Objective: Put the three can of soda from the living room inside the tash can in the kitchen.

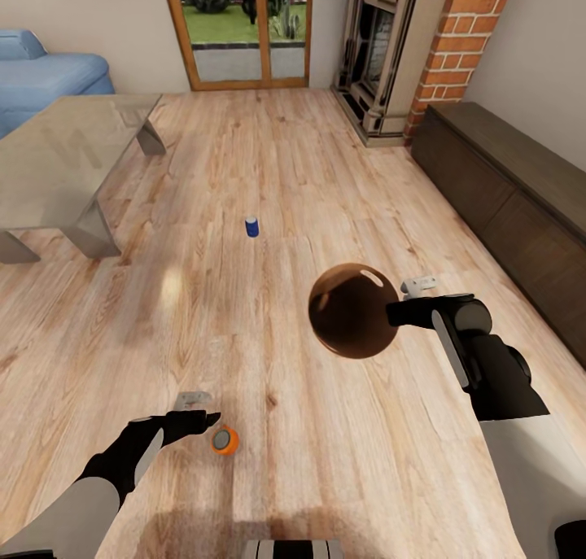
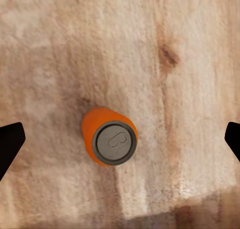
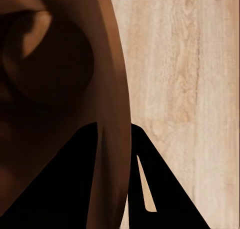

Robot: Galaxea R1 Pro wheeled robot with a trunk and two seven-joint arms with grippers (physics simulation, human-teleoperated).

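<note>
The scene is the living room: wooden floor (image 1: 268, 176), glass coffee table (image 1: 65, 152) at the left, light-blue sofa (image 1: 41, 75) behind it, brick fireplace (image 1: 382, 46) and a long dark cabinet (image 1: 505, 193) at the right. One tash can (image 1: 352, 310) is present, held off the floor by the right gripper (image 3: 114, 139), whose fingers are clamped over the rim wall; its coppery inside faces the head camera and no can is visible in it, though part is in shadow. Two cans of soda are counted on the floor, both upright: one orange can (image 1: 225, 440) directly under the left gripper (image 1: 195, 408), whose fingers are spread wide and hold nothing, and one dark blue can (image 1: 252, 227) further ahead, well apart. Judgement: the task is at an early stage, with nothing binned and the kitchen return outstanding.
</note>
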